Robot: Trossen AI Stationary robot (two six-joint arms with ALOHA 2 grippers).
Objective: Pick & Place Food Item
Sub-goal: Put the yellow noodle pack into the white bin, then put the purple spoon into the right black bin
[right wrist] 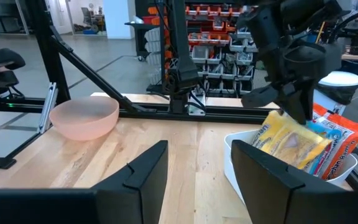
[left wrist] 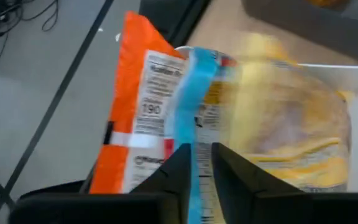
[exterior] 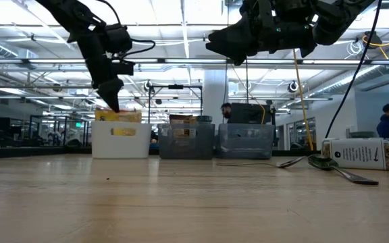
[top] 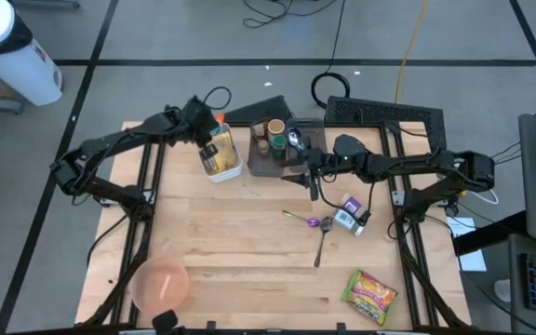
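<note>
You are looking at a task that appears partly done: snack packets are standing in the white bin (top: 221, 160) directly under your left gripper (top: 214, 130), while the green-and-yellow packet (top: 369, 295) is lying on the table (top: 231, 251) well away from both grippers, and a small white carton (top: 347, 217) and a spoon (top: 322, 240) are lying just below your right gripper (top: 311, 177). By my judgement those loose items are what is left to place.

Your left arm is reaching in over the bin, its gripper pointing down at the top edge of the yellow packet (left wrist: 291, 130), beside the orange packet (left wrist: 138, 118). Its fingers (left wrist: 173, 171) are standing barely parted around the blue seam; you cannot tell whether they are pinching or letting go.

Your right gripper is hovering half open over the table beside the dark tray (top: 282, 149), holding nothing.
</note>
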